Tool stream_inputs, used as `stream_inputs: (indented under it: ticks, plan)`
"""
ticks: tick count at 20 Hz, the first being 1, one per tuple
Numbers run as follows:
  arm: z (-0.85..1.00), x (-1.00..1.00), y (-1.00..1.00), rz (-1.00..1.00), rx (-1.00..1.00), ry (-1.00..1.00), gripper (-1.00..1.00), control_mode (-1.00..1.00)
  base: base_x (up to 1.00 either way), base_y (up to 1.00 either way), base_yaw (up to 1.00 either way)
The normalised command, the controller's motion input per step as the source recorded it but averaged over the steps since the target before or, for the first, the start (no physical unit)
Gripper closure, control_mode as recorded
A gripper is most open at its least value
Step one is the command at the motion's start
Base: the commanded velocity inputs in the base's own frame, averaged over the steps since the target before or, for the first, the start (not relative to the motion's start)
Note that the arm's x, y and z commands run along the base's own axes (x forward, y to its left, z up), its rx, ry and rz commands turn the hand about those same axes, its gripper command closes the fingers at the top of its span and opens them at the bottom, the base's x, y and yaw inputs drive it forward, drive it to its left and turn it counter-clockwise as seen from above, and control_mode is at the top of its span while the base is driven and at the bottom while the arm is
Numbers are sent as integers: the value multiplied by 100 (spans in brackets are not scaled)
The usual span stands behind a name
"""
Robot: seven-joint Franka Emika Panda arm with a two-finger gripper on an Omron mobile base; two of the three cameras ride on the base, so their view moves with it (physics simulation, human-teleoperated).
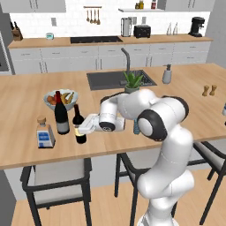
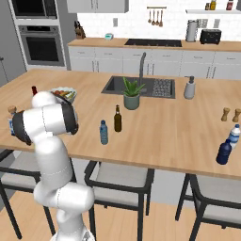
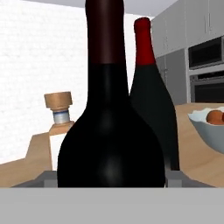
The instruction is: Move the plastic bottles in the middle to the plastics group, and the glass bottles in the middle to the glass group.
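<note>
End effector (image 1: 80, 129) clamped on yellow-label wine bottle (image 1: 79, 125), upright on surface (image 1: 26, 101), just beside grey-label wine bottle (image 1: 61, 114). Blue plastic bottle (image 2: 103, 132) and brown bottle (image 2: 117, 119) mid-surface.

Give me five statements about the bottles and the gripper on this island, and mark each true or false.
1. The gripper is at the wine bottle with the yellowish label. True.
2. That bottle stands beside the taller grey-labelled wine bottle. True.
3. The slim brown bottle lies on its side. False: it stands upright.
4. The small blue plastic bottle stands in the sink. False: it stands on the counter, near the brown bottle.
5. The square clear bottle has a cork stopper. True.
</note>
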Motion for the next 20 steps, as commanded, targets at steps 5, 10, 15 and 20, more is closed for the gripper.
stream_inputs:
  ticks: [5, 10, 15, 20]
  plan:
    - [-27, 21, 3, 1, 0, 0, 100, -100, 0, 0, 0]
    - [-16, 38, 1, 6, 0, -3, 100, -100, 0, 0, 0]
    - [-2, 5, -6, 10, 2, -5, 100, -100, 0, 0, 0]
    - [-9, -4, -16, 8, 13, -1, 100, -100, 0, 0, 0]
